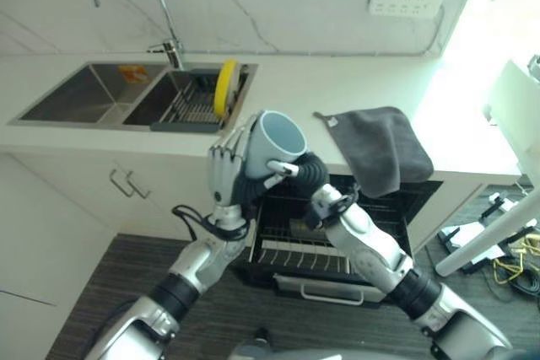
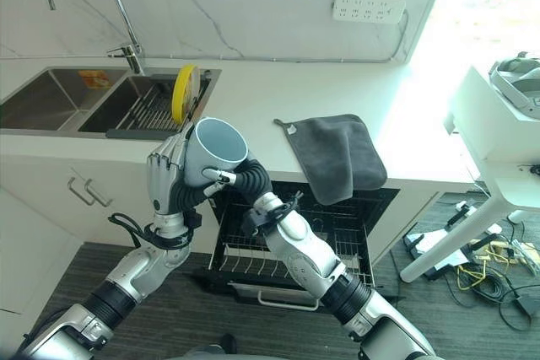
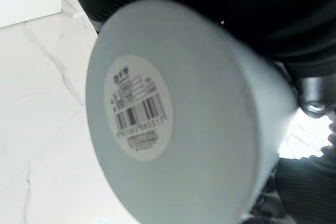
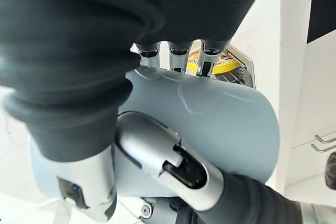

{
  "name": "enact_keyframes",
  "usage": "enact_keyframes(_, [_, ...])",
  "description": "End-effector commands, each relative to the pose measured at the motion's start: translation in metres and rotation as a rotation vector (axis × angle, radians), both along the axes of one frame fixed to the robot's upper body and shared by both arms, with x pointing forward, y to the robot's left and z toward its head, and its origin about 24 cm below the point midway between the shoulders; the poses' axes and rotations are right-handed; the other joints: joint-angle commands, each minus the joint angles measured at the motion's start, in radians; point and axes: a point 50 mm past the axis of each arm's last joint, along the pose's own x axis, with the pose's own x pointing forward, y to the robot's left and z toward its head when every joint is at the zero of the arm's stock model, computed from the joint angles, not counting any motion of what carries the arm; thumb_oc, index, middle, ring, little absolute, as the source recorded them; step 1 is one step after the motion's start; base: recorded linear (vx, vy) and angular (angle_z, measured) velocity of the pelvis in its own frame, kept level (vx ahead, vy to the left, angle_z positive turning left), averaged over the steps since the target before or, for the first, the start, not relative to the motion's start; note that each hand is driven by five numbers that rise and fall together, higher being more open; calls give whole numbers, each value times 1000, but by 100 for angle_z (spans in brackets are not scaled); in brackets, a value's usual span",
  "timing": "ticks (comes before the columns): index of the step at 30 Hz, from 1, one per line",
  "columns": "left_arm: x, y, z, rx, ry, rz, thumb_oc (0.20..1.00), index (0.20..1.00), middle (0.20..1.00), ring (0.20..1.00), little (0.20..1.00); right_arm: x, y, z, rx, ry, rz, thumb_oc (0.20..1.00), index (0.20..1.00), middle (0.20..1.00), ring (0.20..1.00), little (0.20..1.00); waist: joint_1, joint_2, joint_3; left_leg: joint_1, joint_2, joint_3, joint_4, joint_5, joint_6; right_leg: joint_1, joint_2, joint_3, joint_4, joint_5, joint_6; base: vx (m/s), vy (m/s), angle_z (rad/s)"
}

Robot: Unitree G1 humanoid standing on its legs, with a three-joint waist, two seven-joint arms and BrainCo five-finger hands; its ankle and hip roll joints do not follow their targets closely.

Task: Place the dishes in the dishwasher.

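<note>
The pale blue mug (image 2: 215, 151) is up in the air in front of the worktop (image 2: 278, 90), above the open dishwasher (image 2: 291, 238), caught between both hands. The right hand (image 2: 240, 181) is still mostly open, only now closing its thumb and fingers (image 4: 170, 56) round the mug's wall; the left hand (image 2: 166, 173) stands upright against the mug's far side with its fingers fairly straight, holding it. The mug lies tilted, its mouth turned up and towards the wall, its labelled base facing the left wrist camera. The chief risk, as I judge it, is the smooth glazed wall slipping through the right hand's hold if the left hand comes away too soon, dropping the mug onto the pulled-out lower rack (image 1: 299, 255). A second hazard is the grey cloth (image 2: 336, 156) hanging over the worktop's edge just beside the arm: a careless swing down could snag and drag it into the dishwasher. The yellow plate (image 2: 182, 92) waits in the sink's drying rack (image 2: 148, 111), well apart.
</note>
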Motion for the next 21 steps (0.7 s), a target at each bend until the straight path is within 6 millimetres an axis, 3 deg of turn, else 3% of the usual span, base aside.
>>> enact_keyframes(1, [-5, -37, -2, 150, -40, -232, 200, 200, 200, 200, 200, -12, 38, 88, 257, -335, 150, 200, 200, 200, 200, 200, 32, -9, 17, 26, -12, -12, 75, -118, 24, -37, -103, -25, 133, -36, 36, 0, 0, 0])
enact_keyframes(12, [-7, -37, -7, 163, -43, -249, 200, 200, 200, 200, 200, -11, 27, 100, 399, -330, 51, 200, 200, 200, 200, 200, 36, -2, 20, 23, -15, -6, 73, -118, 27, -43, -115, -37, 141, -31, 36, 0, 0, 0])
enact_keyframes(13, [-7, -37, -7, 161, -39, -249, 520, 520, 520, 520, 520, -11, 25, 100, 409, -332, 41, 200, 200, 200, 200, 200, 34, -1, 21, 23, -15, -4, 72, -117, 27, -44, -115, -37, 141, -31, 36, 0, 0, 0])
enact_keyframes(14, [-7, -37, -8, 144, -27, -247, 1000, 1000, 1000, 1000, 1000, -11, 23, 101, 429, -332, 21, 200, 200, 200, 200, 200, 32, 0, 22, 23, -13, -1, 72, -117, 26, -44, -115, -38, 142, -32, 36, 0, 0, 0])
enact_keyframes(21, [-9, -33, -14, 104, 24, -226, 1000, 1000, 1000, 1000, 1000, -7, 3, 102, 501, -333, -93, 200, 200, 200, 200, 200, 25, 0, 24, 27, -1, 18, 68, -110, 21, -41, -111, -47, 142, -37, 32, 0, 0, 0])
